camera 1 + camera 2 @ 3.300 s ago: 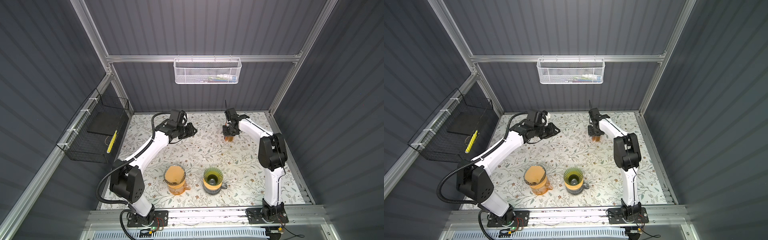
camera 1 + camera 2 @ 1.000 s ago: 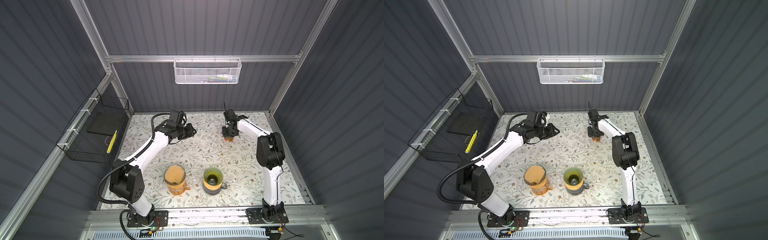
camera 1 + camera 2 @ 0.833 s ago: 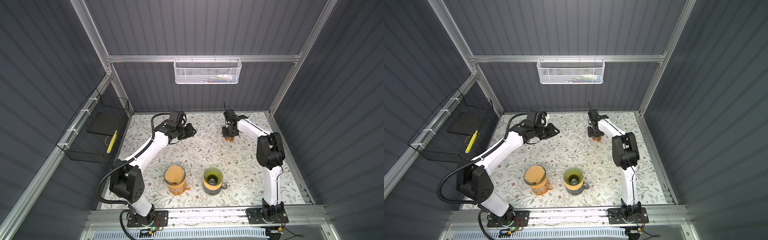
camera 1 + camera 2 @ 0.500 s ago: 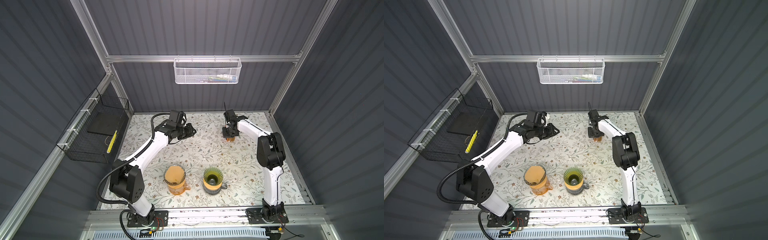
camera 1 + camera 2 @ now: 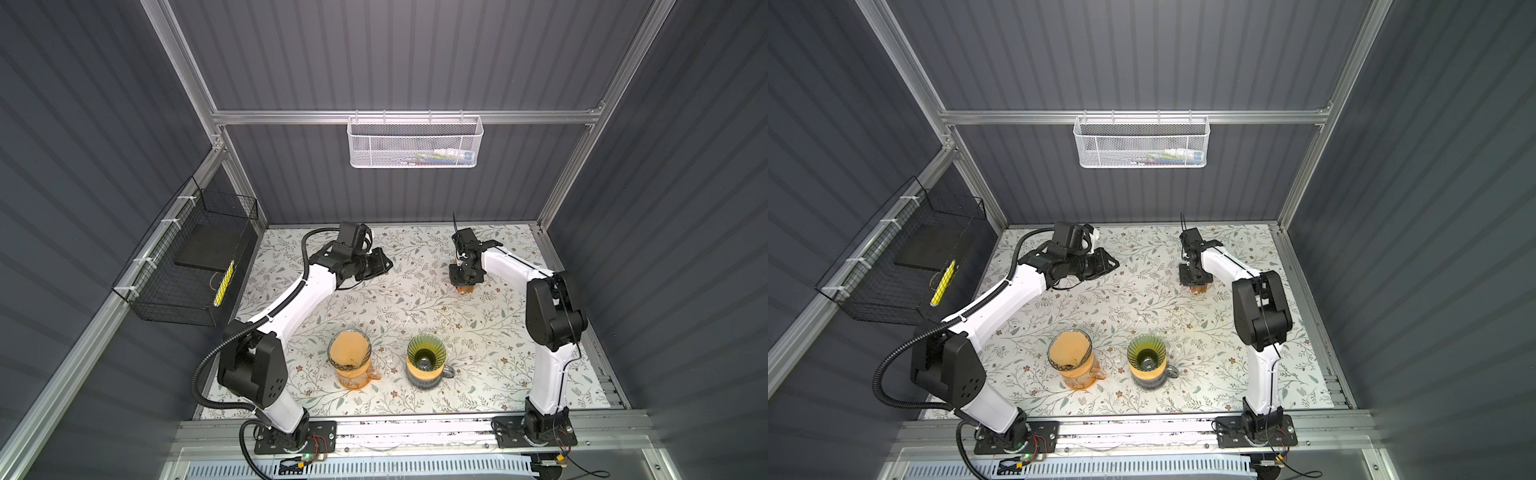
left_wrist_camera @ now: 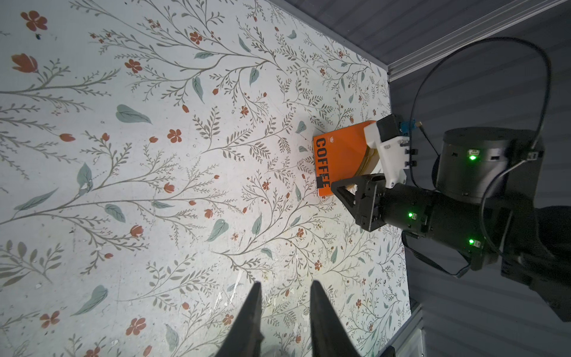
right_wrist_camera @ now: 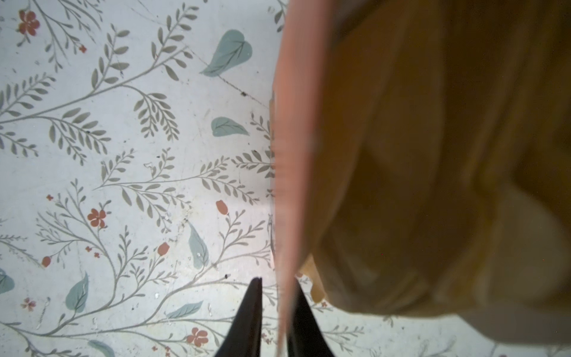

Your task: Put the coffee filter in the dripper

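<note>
An orange holder [image 6: 340, 154] marked COFFEE stands at the back right of the floral table, with brown coffee filters [image 7: 432, 154] stacked in it. My right gripper [image 7: 276, 282] points down onto the holder [image 5: 466, 289]. Its jaws stand slightly apart astride the holder's orange wall, with a gap on one side. An empty green ribbed dripper [image 5: 426, 359] sits on a mug near the front. Beside it, a glass dripper [image 5: 349, 352] on an orange cup has a brown filter in it. My left gripper [image 6: 285, 284] hovers open and empty over the back left of the table.
A white mesh basket [image 5: 415, 143] hangs on the back wall. A black wire basket [image 5: 195, 266] hangs on the left wall. Grey walls and metal posts close the table [image 5: 415, 307] in on three sides.
My right arm's elbow has shifted slightly while its gripper stays at the orange holder. The left arm has not moved.
</note>
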Controlling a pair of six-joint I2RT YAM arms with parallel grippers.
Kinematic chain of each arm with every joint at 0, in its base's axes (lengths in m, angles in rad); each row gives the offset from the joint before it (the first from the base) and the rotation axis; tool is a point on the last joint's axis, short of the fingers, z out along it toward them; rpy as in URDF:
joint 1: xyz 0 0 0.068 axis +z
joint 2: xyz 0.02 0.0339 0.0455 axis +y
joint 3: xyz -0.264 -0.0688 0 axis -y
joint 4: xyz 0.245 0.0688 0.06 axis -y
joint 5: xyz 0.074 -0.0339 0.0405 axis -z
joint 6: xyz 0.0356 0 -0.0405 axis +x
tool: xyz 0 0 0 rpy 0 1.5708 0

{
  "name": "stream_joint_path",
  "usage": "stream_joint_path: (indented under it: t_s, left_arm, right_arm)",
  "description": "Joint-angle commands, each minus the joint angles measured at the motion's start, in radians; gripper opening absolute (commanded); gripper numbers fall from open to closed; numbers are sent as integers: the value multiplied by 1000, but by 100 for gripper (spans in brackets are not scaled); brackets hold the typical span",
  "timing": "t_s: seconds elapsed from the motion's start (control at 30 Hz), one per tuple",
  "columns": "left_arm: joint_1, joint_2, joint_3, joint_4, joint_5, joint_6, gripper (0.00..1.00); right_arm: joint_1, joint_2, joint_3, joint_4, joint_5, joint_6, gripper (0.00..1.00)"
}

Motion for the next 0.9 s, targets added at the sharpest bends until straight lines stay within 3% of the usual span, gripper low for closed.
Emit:
stream_joint_path:
  t_s: [0.0,0.3,0.6,0.87]
  left_arm:
    - [6,-28,-15,11,21,-13,28]
    - [5,-46,-24,19,21,-13,28]
    - [7,-28,-16,21,74,-2,28]
    - [5,-26,-13,15,80,6,28]
  right_arm:
    - [5,-58,-19,-18,-8,10,25]
    - [8,-188,-97,-18,15,40,25]
    - [6,-93,-41,-27,130,48,25]
    - [6,-55,-6,-23,157,47,27]
